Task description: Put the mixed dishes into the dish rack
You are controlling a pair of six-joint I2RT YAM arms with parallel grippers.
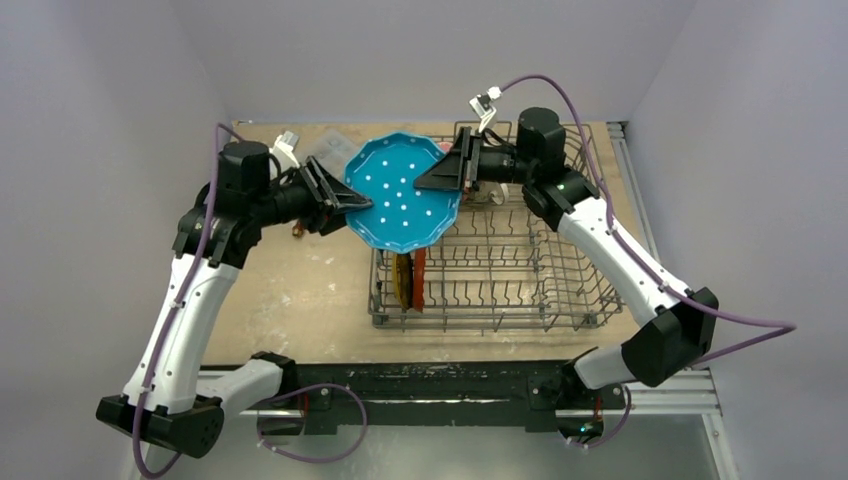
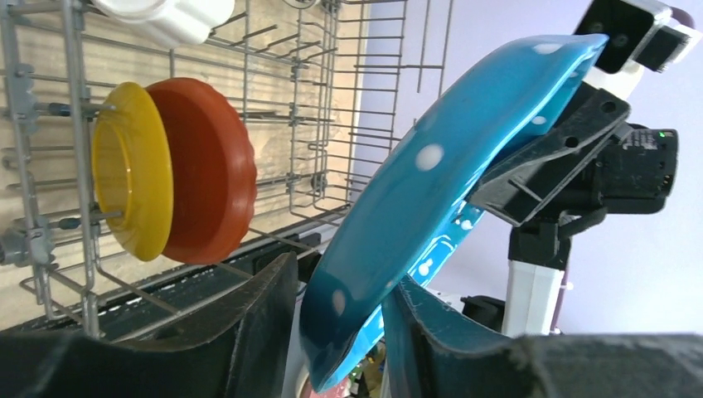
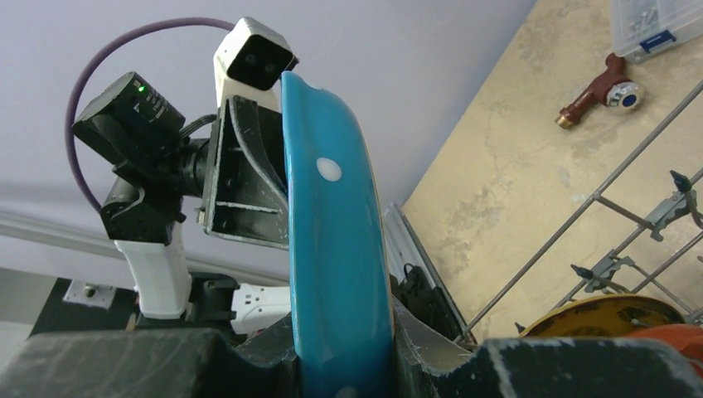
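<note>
Tan tabletop [image 1: 300, 295], lilac walls [image 1: 400, 50], grey dish rack [image 1: 520, 272]

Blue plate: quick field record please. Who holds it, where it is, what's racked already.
plate: blue dotted plate, tilted, lifted off the table
held by: left gripper on its left rim, right gripper on its right rim, right shut on it, left still closing
position: over the far-left corner of the dish rack, not yet slotted
already racked: yellow plate and orange plate, upright side by side between tines
also in rack: white bowl
</note>
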